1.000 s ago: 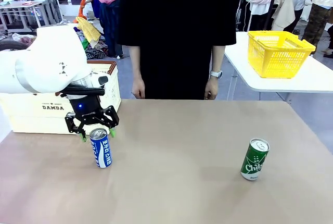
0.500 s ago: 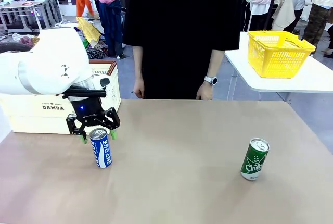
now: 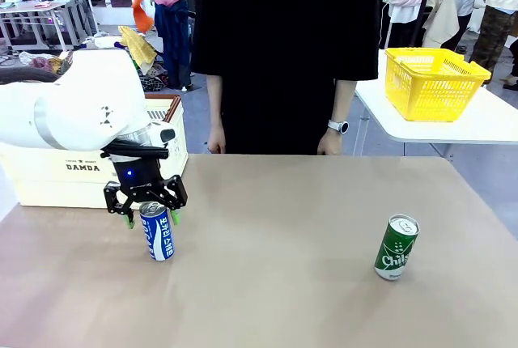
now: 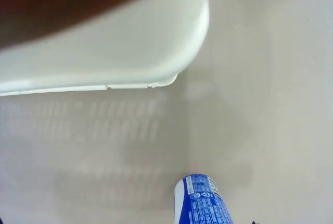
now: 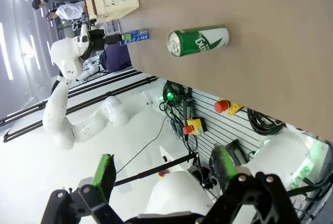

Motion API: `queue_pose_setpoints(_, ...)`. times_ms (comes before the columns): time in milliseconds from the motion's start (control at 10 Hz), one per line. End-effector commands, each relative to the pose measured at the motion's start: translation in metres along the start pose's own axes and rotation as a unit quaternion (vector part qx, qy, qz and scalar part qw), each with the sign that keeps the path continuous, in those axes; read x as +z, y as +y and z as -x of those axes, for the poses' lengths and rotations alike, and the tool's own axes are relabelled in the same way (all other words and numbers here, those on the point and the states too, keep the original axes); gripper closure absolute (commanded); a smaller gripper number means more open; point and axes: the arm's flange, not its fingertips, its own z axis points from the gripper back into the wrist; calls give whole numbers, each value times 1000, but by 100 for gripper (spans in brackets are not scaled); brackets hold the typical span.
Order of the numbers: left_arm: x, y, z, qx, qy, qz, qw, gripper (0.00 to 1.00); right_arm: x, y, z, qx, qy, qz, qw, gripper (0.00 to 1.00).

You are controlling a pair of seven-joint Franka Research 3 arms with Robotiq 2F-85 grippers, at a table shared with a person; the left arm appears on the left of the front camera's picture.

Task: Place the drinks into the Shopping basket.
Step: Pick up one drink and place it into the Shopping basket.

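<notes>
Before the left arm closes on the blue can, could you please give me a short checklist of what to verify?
1. left gripper open: ok.
2. Its fingers stand either side of the blue can at its top: ok in the front view; alignment in depth: cannot tell.
3. Blue can upright on the table: ok.
4. Shopping basket close behind the can, top open: ok.
5. Person's hand nearest the basket hangs at the table's far edge, apart from can and basket: ok.
6. right gripper open and apart from the green can: ok.
</notes>
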Motion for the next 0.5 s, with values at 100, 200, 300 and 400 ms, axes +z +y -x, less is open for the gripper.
queue_pose_setpoints(100, -13, -2, 3, 0, 11, -19, 1000, 100, 1, 4, -1, 7, 5, -3, 1000, 0)
queue_pose_setpoints(200, -13, -2, 3, -1, 11, -19, 1000, 100, 1, 4, -1, 7, 5, -3, 1000, 0)
queue_pose_setpoints(300, -14, -2, 2, -2, 11, -21, 1000, 100, 1, 4, -1, 7, 5, -3, 1000, 0)
queue_pose_setpoints(400, -14, -2, 2, -3, 11, -22, 1000, 100, 1, 4, -1, 7, 5, -3, 1000, 0)
